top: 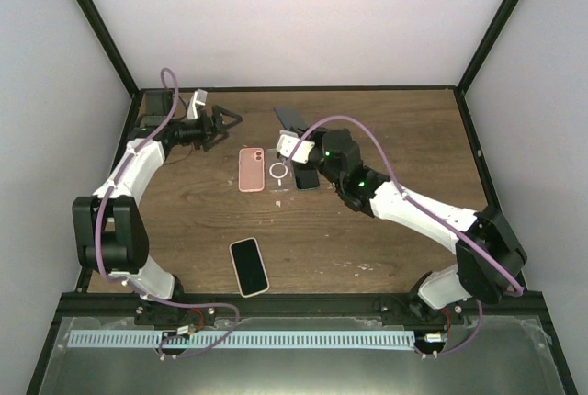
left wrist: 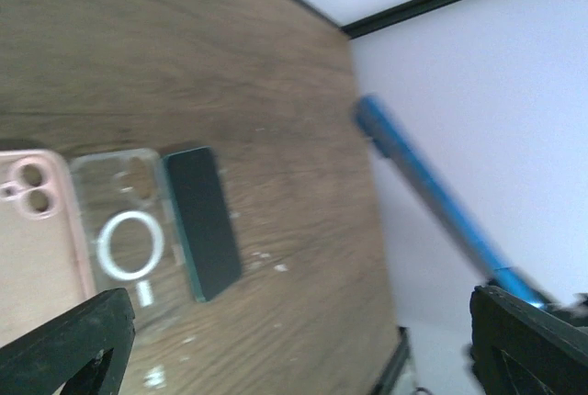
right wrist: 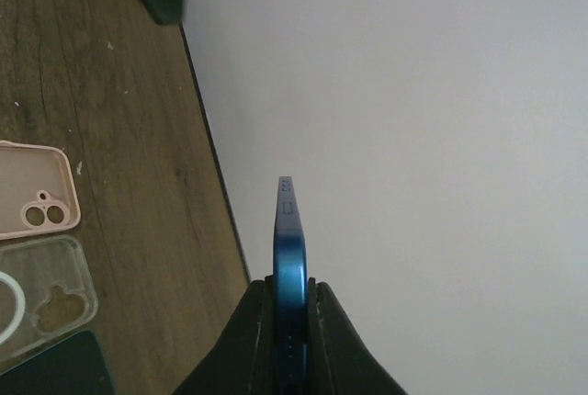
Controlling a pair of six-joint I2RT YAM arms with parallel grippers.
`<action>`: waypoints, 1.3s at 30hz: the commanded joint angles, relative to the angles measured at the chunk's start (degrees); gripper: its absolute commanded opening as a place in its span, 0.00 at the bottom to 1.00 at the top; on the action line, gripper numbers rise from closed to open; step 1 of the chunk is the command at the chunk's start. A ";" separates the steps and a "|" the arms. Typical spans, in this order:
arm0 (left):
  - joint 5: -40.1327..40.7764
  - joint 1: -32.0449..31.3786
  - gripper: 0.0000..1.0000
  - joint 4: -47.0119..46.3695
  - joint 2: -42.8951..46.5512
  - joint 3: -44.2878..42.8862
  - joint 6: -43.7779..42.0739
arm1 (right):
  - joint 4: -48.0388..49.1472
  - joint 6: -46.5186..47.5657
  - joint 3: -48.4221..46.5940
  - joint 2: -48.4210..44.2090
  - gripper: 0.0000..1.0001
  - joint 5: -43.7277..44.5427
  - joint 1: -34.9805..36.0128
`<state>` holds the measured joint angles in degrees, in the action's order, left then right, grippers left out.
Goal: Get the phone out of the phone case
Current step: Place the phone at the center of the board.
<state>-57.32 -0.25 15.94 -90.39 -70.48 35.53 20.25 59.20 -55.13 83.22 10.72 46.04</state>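
White walls (top: 303, 18) are seen around a wooden surface (top: 413, 119). Above its far part a blue phone (right wrist: 288, 230) is held edge-on, clenched by its lower end between the right fingers (right wrist: 250, 331); whether a thin case is left on it cannot be told from the edge alone. The left fingers (left wrist: 73, 344) are spread wide, nothing is grasped by them, and they are placed well apart from the phone, off to its left. The step in hand is judged to be the approach to the separation, the phone being held up in the air for the left fingers. The next move would call for the left fingers to be closed on it, so that phone and case can be pulled apart. Beneath it two cases and a phone are laid side by side: a pink case (top: 251, 169), seemingly empty; a clear case (top: 279, 172) with a white ring, known to be empty since wood is seen through it; and a dark phone with a green rim (left wrist: 204, 220), laid screen up. Near the front edge a third phone (top: 248, 266), pale-rimmed, is laid screen up.
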 commanded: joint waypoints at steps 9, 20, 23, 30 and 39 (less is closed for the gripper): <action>-5.62 -5.79 0.83 -12.40 0.94 1.90 18.39 | 26.61 19.36 2.24 5.74 0.01 3.21 5.43; -4.71 -8.26 0.38 -17.87 -0.31 4.42 25.23 | 32.83 23.98 4.07 6.86 0.01 2.86 7.75; -4.79 -8.27 0.24 -18.98 -0.49 5.01 26.72 | 34.33 25.16 5.24 6.56 0.06 2.66 7.82; -5.05 -7.38 0.00 -21.55 -0.93 5.39 27.91 | 34.51 25.21 9.75 3.80 0.21 2.03 7.82; -5.59 -5.51 0.00 -23.17 0.27 4.79 19.21 | 13.03 12.99 11.69 -4.43 0.72 1.31 6.32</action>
<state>-61.93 -6.52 -4.32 -91.77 -65.12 61.69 46.13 81.23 -43.16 84.18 13.13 53.28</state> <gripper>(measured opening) 0.095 0.656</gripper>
